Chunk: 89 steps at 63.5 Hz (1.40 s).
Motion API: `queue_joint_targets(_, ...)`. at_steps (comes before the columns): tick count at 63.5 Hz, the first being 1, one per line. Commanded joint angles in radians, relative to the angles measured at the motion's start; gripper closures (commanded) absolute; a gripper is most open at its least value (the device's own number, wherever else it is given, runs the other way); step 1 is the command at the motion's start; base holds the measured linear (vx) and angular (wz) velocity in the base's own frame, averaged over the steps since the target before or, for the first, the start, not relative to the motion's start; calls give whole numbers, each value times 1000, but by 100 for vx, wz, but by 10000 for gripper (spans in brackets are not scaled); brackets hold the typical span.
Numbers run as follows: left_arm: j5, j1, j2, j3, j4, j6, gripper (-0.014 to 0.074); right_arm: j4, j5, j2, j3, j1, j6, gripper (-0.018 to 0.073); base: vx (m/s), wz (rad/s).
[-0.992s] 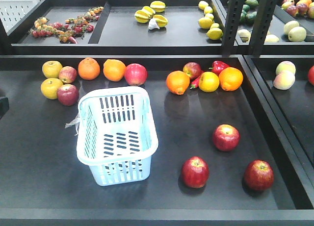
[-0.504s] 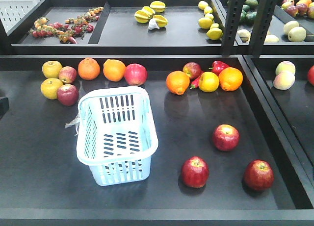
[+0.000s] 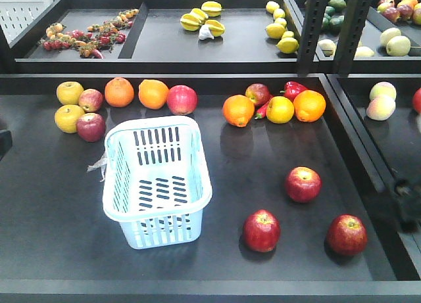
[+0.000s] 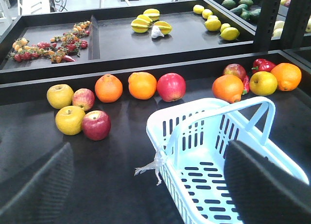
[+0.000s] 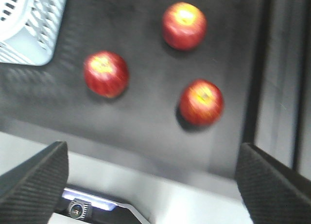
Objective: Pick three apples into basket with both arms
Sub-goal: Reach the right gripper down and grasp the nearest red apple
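Observation:
Three dark red apples lie on the black tray: one further back, one near the front and one at the front right. The pale blue basket stands empty to their left. My right gripper hangs open above the tray's front edge, with all three apples ahead of it and nothing between its fingers. My left gripper is open off to the left of the basket. A dark blur of the right arm shows at the right edge.
Along the back of the tray lie yellow apples, oranges, other red apples and a red pepper. A black post stands behind. A raised divider bounds the tray on the right.
The right arm has come into the front view at the right edge. The apples and the basket have not moved.

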Motion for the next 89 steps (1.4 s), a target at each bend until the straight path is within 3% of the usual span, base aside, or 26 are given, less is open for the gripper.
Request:
queue_joint_targets(1,-50,-2,-2,-24,-25,-9,4,67,-83,81,-48,-3,-73,-91,0,0)
queue_joint_targets(11,-50,-2,-2,-24,-25,-9,4,72,-110,235,-75,42,-125,-89,0,0)
queue_joint_targets(24,-49,-2,-2,-24,-25,-9,4,-9,-218,429,-133,230,-111,-88,0,0)
queue_joint_targets(30,-49,-2,-2,-24,-25,-9,4,-28,-258,526,-174,277,-90,-88,0,0)
queue_joint_targets(53,-49,-2,-2,-24,-25,-9,4,-24,-307,789,-296,298,-93,-77,0,0)
queue_joint_targets(66,-49,-2,-2,-24,-25,-9,4,-28,-351,853,-296,336,-105,-75,0,0)
queue_joint_targets(89,-49,-2,-2,-24,-25,-9,4,-27,-452,967,-296,336,-104,-63,0,0)
